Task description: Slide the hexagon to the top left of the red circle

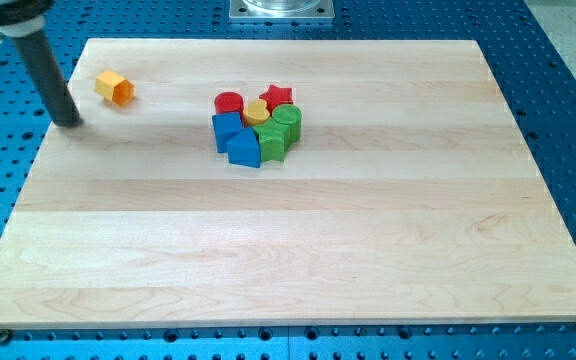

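Note:
A yellow-orange hexagon (114, 87) lies alone near the board's top left. The red circle (229, 102) sits at the top left of a tight cluster near the board's top centre. My tip (69, 122) rests on the board to the lower left of the hexagon, a short gap away and not touching it. The dark rod rises from the tip up to the view's top left corner.
The cluster also holds a red star (279, 95), a small yellow heart (257, 110), a green cylinder (287, 120), a green block (271, 140) and two blue blocks (226, 129) (245, 148). The wooden board (298, 250) lies on a blue perforated table.

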Controlling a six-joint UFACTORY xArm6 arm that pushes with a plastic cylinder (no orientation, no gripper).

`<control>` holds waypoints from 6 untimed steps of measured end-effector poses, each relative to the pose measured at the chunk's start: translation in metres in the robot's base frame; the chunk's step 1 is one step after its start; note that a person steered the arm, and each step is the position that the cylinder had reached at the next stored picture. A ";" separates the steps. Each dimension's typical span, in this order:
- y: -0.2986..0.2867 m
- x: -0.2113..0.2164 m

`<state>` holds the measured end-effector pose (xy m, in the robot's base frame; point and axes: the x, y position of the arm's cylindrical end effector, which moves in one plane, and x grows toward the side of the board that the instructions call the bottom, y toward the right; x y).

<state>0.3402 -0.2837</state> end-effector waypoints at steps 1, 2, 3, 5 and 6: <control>0.084 -0.050; 0.149 -0.052; 0.136 -0.112; 0.178 -0.120; 0.180 -0.097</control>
